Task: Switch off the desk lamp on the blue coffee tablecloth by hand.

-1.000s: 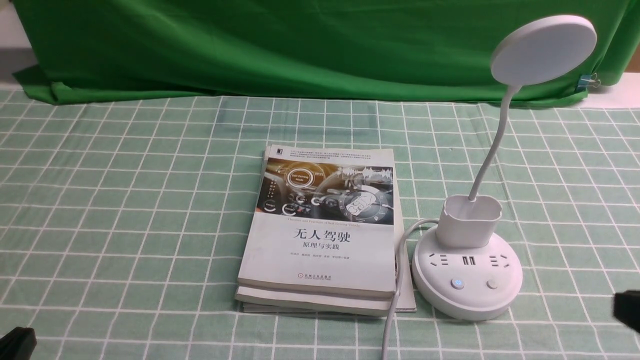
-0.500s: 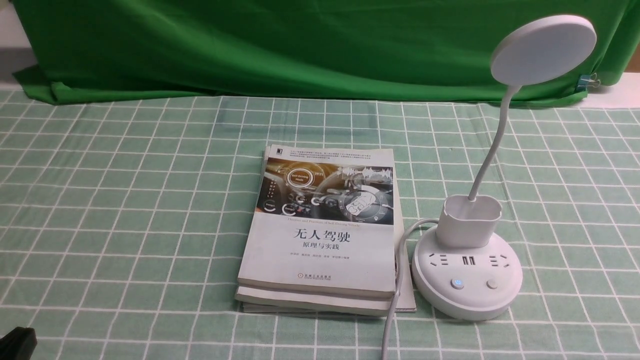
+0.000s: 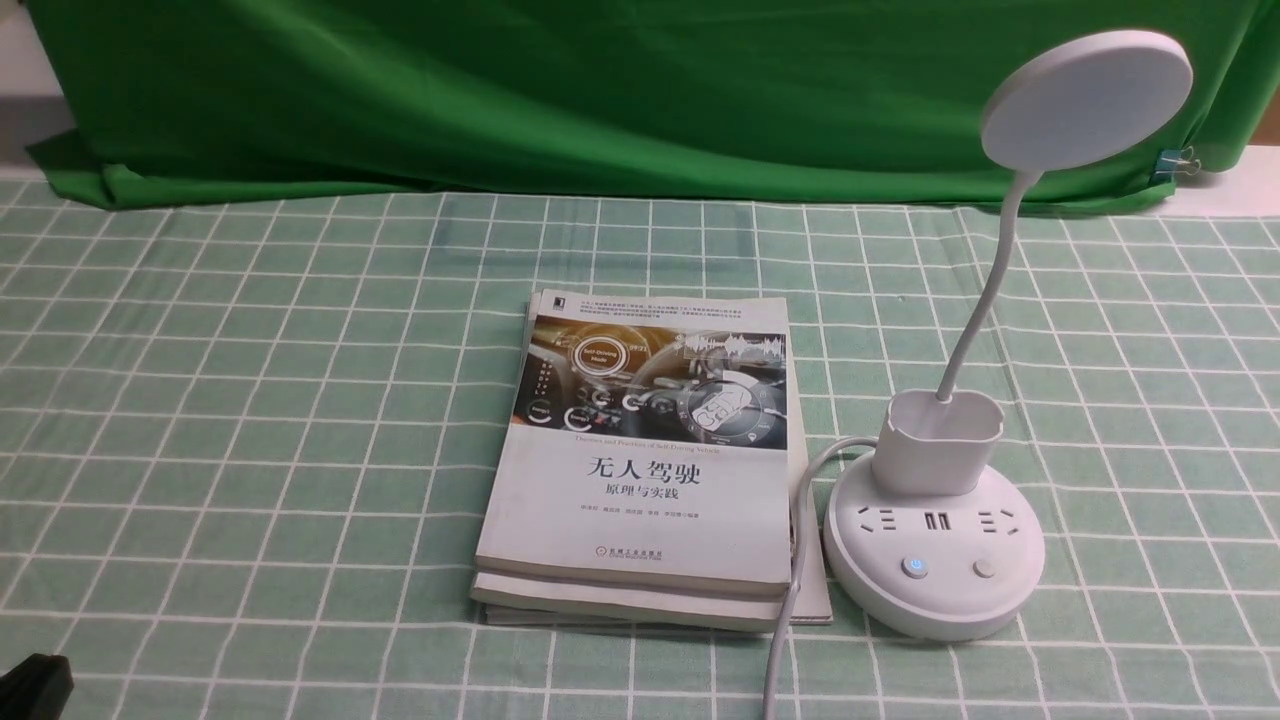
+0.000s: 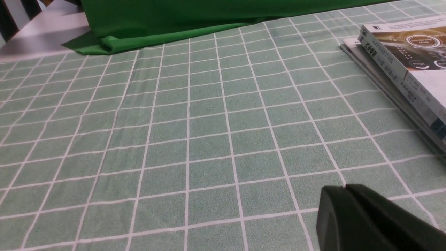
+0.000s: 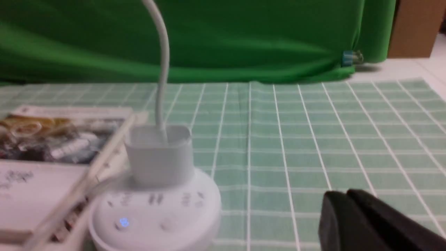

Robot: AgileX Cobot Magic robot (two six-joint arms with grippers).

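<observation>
The white desk lamp stands on the pale green grid tablecloth at the right, with its disc head raised on the bendy neck. The left button on its base glows blue; the right button is plain. In the right wrist view the lamp is blurred. My right gripper is shut and empty, over bare cloth beside the base and apart from it; it is out of the front view. My left gripper is shut and empty, low over the cloth, and shows at the front left corner.
Three stacked books lie just left of the lamp base, also seen in the left wrist view. The lamp's white cord runs between books and base toward the front edge. A dark green backdrop cloth hangs at the back.
The black tip of my right gripper showed at the right edge of the front view one second ago and has since left that view. The lamp, books and left gripper have not moved.
</observation>
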